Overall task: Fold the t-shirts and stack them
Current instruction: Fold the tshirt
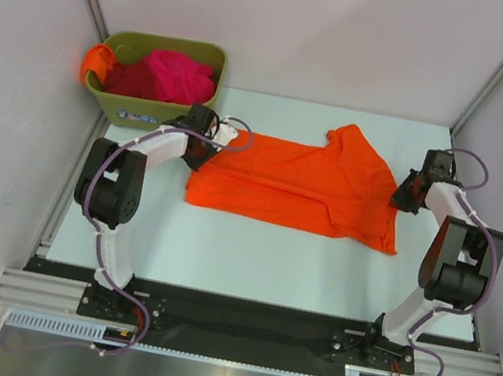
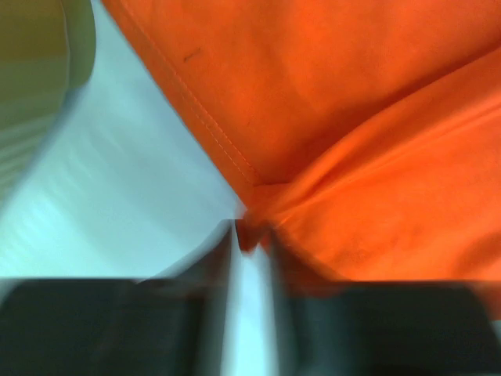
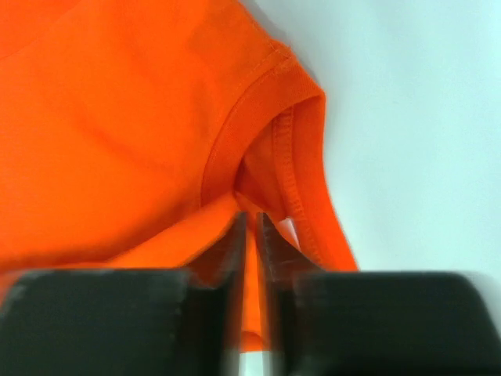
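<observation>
Currently: orange t-shirt [image 1: 295, 188], partly folded; L gripper [image 2: 250, 235] & R gripper [image 3: 251, 225] each pinched onto an edge. I reckon: let go of both ends, move to the near edge.

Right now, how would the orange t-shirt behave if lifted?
Probably floppy: the orange t-shirt bunches at the left gripper. Pinched only at its ends, it would likely sag between that and the right gripper. Thin, so probably light.

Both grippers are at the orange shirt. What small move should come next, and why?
Probably let go of both held ends, to move to the near edge for the next grasp. The left gripper pinches the middle of the left edge of the orange t-shirt, the right gripper pinches cloth by its collar, and the shirt lies partly folded.
</observation>
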Available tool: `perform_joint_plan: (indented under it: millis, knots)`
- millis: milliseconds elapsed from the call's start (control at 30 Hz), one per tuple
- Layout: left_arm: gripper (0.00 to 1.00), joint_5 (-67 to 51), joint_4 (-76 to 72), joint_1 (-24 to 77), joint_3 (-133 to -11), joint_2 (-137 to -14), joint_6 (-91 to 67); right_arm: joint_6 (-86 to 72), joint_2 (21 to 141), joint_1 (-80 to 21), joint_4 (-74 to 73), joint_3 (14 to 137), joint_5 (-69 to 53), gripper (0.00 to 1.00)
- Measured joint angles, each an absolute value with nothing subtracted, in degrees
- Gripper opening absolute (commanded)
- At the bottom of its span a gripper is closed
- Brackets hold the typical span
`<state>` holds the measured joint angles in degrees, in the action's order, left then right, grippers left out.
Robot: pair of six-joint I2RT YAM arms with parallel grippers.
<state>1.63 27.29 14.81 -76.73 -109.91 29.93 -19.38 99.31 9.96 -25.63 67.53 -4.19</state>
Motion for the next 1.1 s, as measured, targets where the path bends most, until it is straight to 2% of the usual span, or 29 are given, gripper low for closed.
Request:
perform_joint_plan:
  millis: [67, 100, 167, 333, 433, 533, 633, 833, 967, 1067, 1100]
  knots:
    - [0.53, 2.5, 27.3, 14.8, -76.8, -110.5, 29.6, -19.1, 100.7, 10.0, -25.9, 68.7, -3.7, 0.48]
    - [0.55, 3.0, 27.3, 14.8, -76.8, -110.6, 29.3, -19.1, 101.1, 10.0, -26.2, 69.3, -3.2, 0.54]
    - [0.56, 3.9, 27.3, 14.7, -76.9, -110.5, 29.0, -18.9, 101.2, 10.1, -27.3, 69.9, -1.4, 0.59]
    - [0.5, 3.2, 27.3, 14.7, -75.7, -105.9, 30.0, -20.5, 96.9, 11.2, -31.5, 68.5, 4.0, 0.54]
    - [0.49, 1.1, 27.2, 14.9, -72.0, -100.3, 32.5, -22.7, 90.0, 13.3, -33.3, 62.9, 5.2, 0.5]
    - [0.5, -0.3, 28.2, 15.5, -67.7, -96.8, 35.9, -24.9, 83.7, 15.4, -34.9, 57.0, 5.1, 0.45]
    - [0.54, -1.1, 29.5, 16.4, -63.5, -96.4, 39.2, -26.7, 79.5, 17.1, -35.9, 51.8, 4.1, 0.45]
    - [0.56, -1.8, 30.1, 17.7, -58.8, -96.6, 43.1, -30.2, 78.8, 19.7, -34.9, 46.0, -2.0, 0.48]
    - [0.56, -1.5, 27.6, 18.6, -57.0, -97.0, 44.4, -32.0, 79.1, 19.8, -32.6, 44.6, -4.5, 0.46]
    - [0.52, -0.1, 25.4, 19.1, -56.2, -97.1, 45.0, -33.0, 80.5, 19.9, -30.5, 44.3, -5.2, 0.38]
    - [0.46, 0.5, 24.6, 19.3, -55.9, -97.1, 45.1, -33.4, 81.1, 20.0, -29.8, 44.3, -5.3, 0.35]
